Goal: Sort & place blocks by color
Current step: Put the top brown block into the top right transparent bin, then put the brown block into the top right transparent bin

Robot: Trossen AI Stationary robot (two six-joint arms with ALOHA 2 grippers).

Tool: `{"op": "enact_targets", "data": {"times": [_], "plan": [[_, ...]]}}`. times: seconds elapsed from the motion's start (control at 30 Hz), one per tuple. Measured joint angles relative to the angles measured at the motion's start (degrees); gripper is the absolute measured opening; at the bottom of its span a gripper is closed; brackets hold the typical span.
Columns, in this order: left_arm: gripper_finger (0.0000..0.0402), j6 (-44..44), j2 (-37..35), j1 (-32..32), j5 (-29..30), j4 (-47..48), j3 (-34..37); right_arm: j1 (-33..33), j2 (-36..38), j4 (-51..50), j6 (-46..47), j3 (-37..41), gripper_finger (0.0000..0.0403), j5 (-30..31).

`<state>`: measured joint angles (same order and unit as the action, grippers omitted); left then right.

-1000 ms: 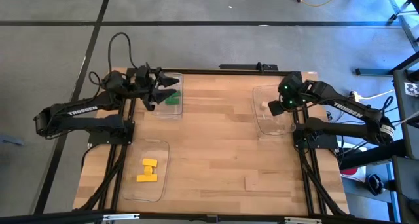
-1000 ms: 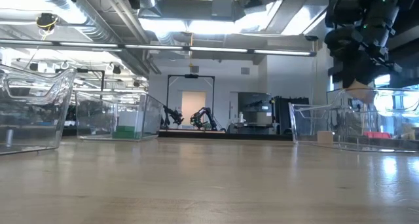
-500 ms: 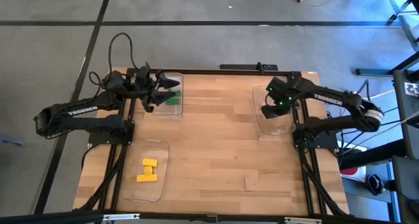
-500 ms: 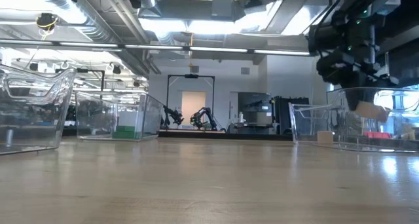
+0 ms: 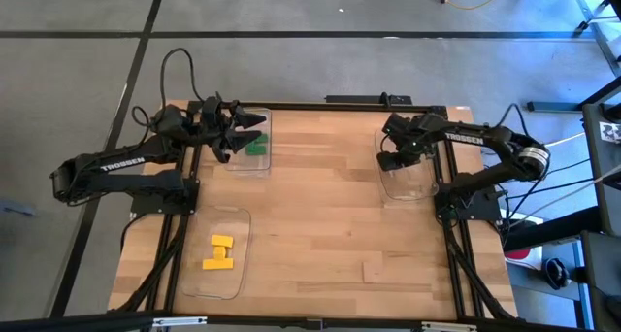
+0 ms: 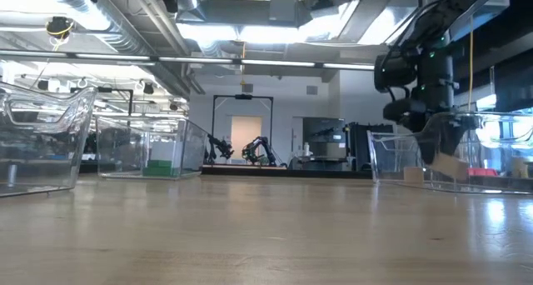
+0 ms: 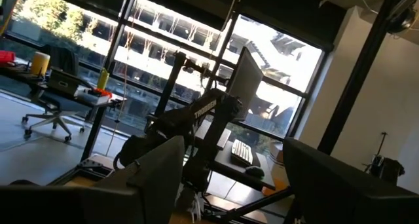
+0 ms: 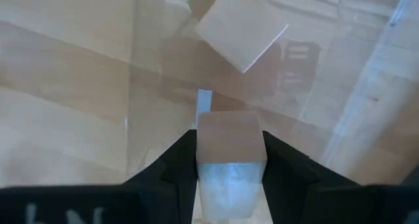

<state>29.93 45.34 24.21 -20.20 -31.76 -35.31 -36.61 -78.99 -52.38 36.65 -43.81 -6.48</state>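
Wooden table [image 5: 320,215] from above: green blocks [image 5: 256,145] in upper-left tray [image 5: 254,167], 2 yellow blocks [image 5: 219,253] in lower-left tray [image 5: 225,283]; left gripper [image 5: 247,130] over the green tray, finger state unclear.

Low view: right gripper [image 6: 445,143] inside right-hand tray [image 6: 391,156].

Right wrist: clamped on tan cube [image 8: 229,160], another cube [image 8: 241,27] below. Likely nearly sorted.
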Motion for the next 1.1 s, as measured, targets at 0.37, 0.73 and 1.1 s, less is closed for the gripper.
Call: {"op": "enact_targets", "data": {"times": [0.37,0.73,1.1], "plan": [[0.025,0.0,0.0,0.0,1.6,0.0,0.0,0.0,-4.6,1.6,-0.9,0.0,0.0182,0.3],[0.025,1.4,0.0,0.0,1.6,0.0,0.0,0.0,0.8,-3.1,-6.3,-2.0,0.0266,-1.5],[0.025,3.0,0.0,0.0,1.0,0.1,0.0,0.1,19.2,24.1,-13.4,-2.9,0.0272,-20.4]]}}
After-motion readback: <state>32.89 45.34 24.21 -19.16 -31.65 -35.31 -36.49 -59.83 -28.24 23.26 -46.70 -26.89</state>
